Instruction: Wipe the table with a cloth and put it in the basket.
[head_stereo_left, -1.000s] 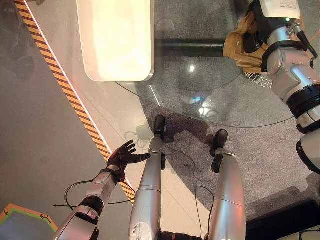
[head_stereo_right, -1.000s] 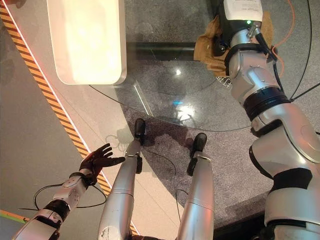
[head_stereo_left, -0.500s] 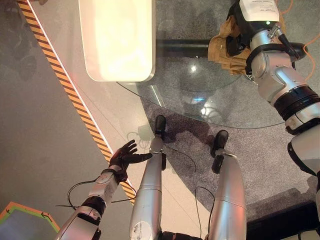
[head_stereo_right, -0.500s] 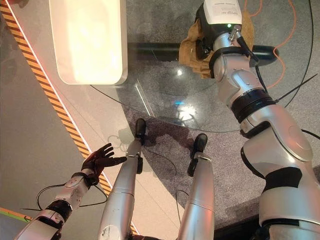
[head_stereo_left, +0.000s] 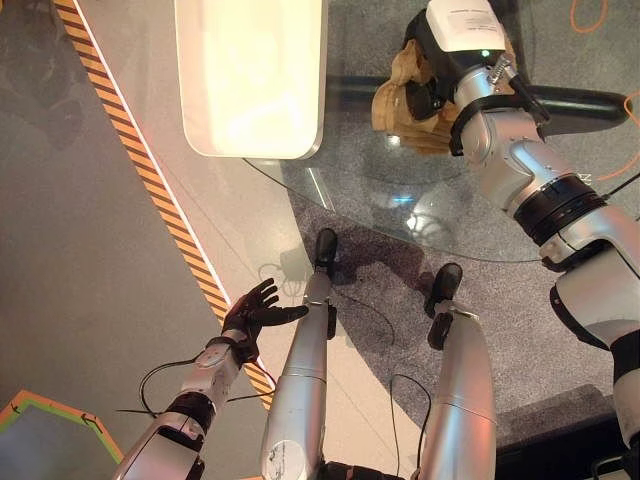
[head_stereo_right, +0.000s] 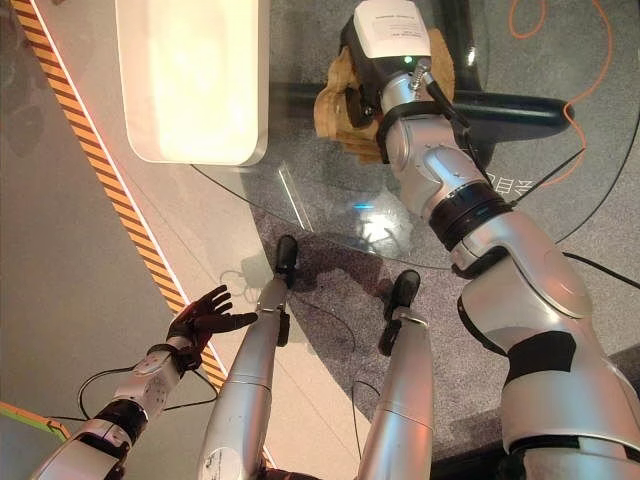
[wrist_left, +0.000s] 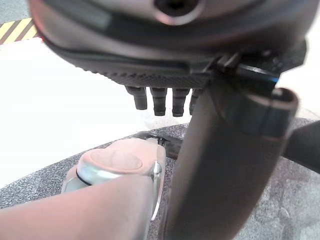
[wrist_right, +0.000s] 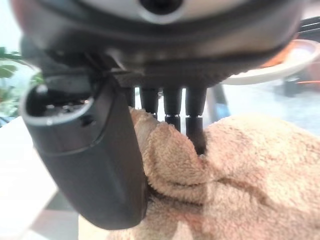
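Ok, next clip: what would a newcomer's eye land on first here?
First the tan cloth, bunched under the right hand on the round glass table, fingers dug into its folds. Next, the bright white tray lying at the table's far left. The left hand hangs open, low over the floor, beside the striped floor tape.

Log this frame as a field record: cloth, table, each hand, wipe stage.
cloth: tan fluffy terry cloth, bunched up on the table under the right hand
table: round clear glass table, dark bar of its base visible through the top
right hand: dark right hand on the cloth, fingers dug into the folds, thumb beside them
left hand: dark left hand low by the robot's side over the floor, fingers spread, holding nothing
other: pale rounded tray on the left part of the table
wipe stage: cloth on the glass, not yet binned
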